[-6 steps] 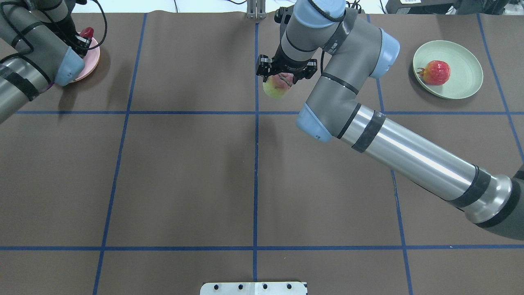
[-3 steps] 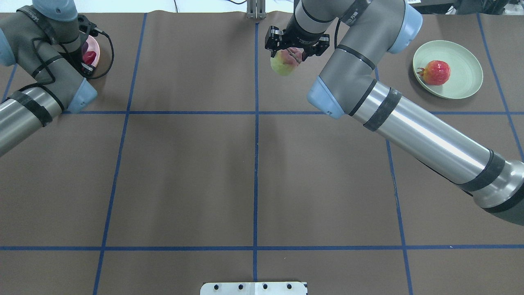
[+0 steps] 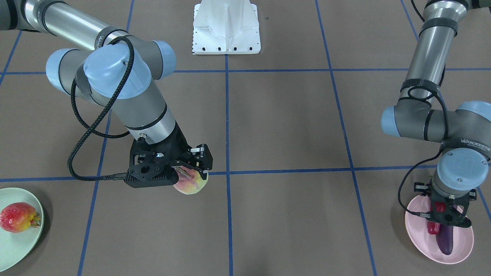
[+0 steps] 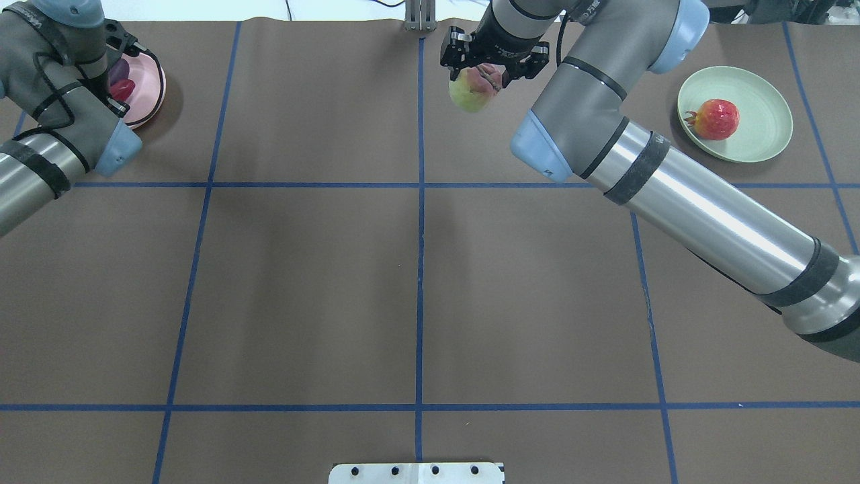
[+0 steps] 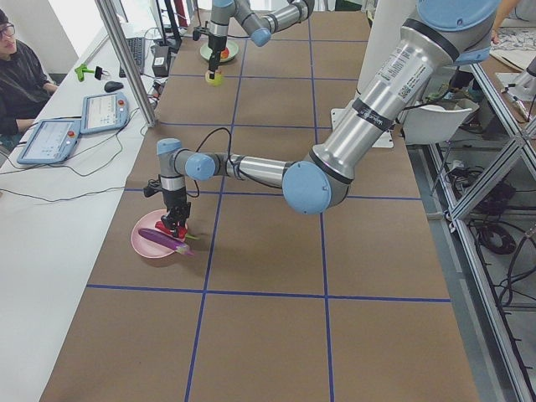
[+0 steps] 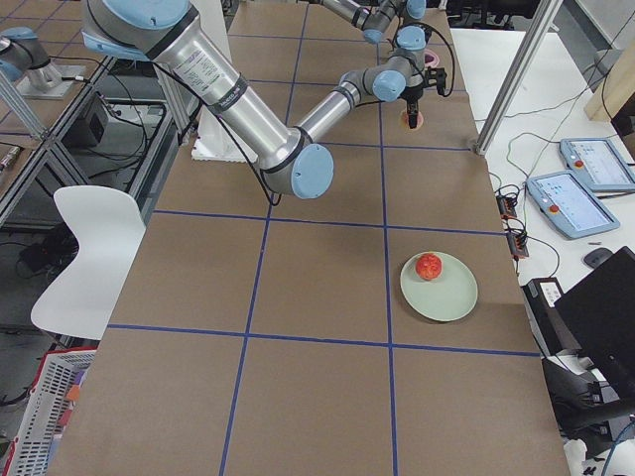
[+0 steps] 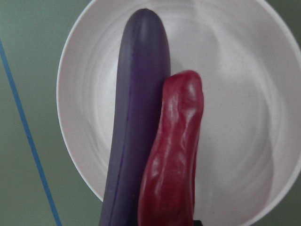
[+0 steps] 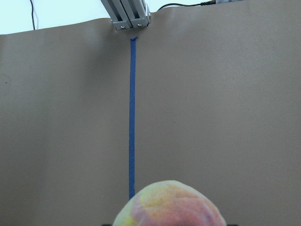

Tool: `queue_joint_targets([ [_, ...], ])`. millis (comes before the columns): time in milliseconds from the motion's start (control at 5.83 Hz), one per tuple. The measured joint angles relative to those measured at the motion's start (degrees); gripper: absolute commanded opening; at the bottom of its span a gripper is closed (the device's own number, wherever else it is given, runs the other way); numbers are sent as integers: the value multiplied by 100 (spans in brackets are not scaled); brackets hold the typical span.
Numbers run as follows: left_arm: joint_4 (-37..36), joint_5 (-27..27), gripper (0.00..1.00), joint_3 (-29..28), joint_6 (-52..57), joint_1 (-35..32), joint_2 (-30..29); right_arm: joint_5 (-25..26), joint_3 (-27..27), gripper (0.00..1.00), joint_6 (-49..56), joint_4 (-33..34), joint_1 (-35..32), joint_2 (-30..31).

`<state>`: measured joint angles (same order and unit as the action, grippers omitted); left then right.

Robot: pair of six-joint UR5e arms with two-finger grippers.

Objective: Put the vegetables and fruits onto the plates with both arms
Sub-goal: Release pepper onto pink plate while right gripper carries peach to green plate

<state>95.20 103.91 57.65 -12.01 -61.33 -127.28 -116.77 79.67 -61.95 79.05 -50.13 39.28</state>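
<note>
Big brown table (image 4: 302, 282) with blue tape squares. The right arm (image 4: 672, 202) stretches way out to the far side near the middle tape line. The left arm (image 4: 40, 161) is bent over the pink plate (image 3: 460, 245) in its far corner. The green plate (image 4: 766, 114) sits over on the right with the red fruit (image 4: 717, 119) on it. On the pink one, the eggplant (image 7: 136, 141) and chili (image 7: 174, 165) lie side by side, touching. The peach (image 4: 470, 94) is clamped in the right gripper (image 4: 485, 75), well apart from the green plate. The left gripper (image 3: 439, 218) hangs right at the chili, and honestly I can't tell if its fingers are gripping it or not.
</note>
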Motion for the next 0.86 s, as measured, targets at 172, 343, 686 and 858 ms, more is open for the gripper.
queue_joint_targets([
  [172,72,-5,100,-13,-10,-6,-19,-118,49,0,145,117,-158,32],
  [343,105,2,100,-10,-26,-9,-53,-262,57,0,644,341,-406,67],
  [686,62,74,100,2,-81,-17,-237,-347,-66,0,2293,881,-1059,244],
  [858,34,263,100,8,-176,-23,-378,-336,-231,0,3225,933,-1407,468],
])
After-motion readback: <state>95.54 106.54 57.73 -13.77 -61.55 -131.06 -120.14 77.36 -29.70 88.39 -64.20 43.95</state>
